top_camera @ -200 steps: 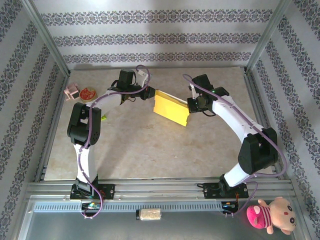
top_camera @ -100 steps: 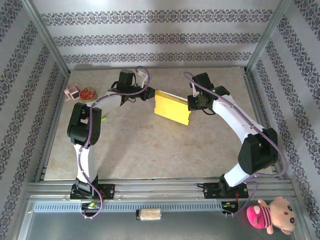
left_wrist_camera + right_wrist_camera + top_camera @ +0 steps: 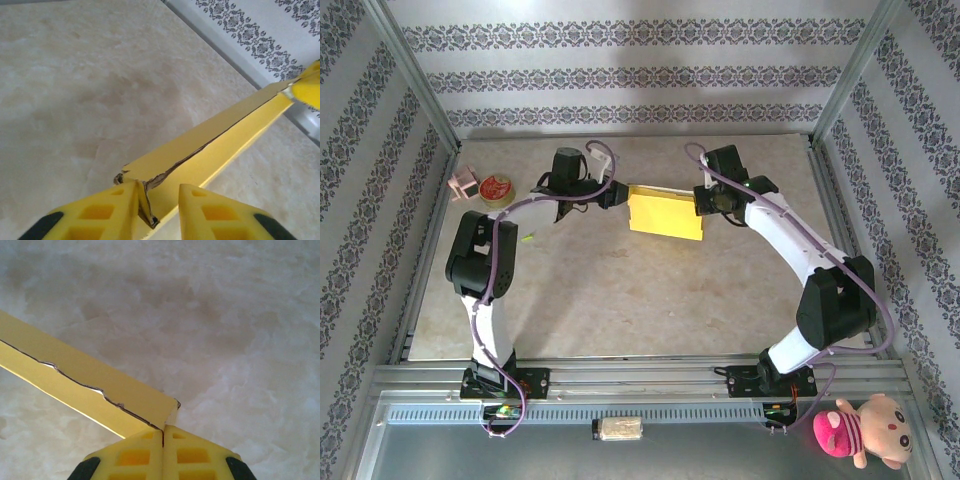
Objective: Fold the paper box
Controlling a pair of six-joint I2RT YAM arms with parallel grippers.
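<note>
Quick count: two arms, two grippers, one box, one red tin, one small pink thing, one plush toy.

The box (image 3: pixel 665 214) sits straight between the two grippers, one short end at each, with its yellow face toward the overhead camera.

The left gripper (image 3: pixel 157 192) has its fingers spread apart. The box's ragged corner stands in the gap and leans on one finger (image 3: pixel 117 207). I honestly can't tell if the other finger touches it.

The right gripper (image 3: pixel 163 429) has its fingers pressed tight together. The box's corner is right at the tips and its seam runs into the slit between them, so it looks like it's nipping the thin edge.

Hard-to-see stuff:
- In the right wrist view the box runs away from the fingers and gets cut off at the frame edge, so its full length isn't visible there.
- The tin (image 3: pixel 498 188) and the pink thing (image 3: pixel 465 184) sit just beside each other, well off to the outer side of the left gripper. The pink one is too small to make out.
- The plush toy (image 3: pixel 860 428) is far in front of the right gripper, by that arm's base and off the table (image 3: pixel 620 300).
- There's a pale little object (image 3: pixel 618 429) on the front rail between the arm bases. No idea what it is.
</note>
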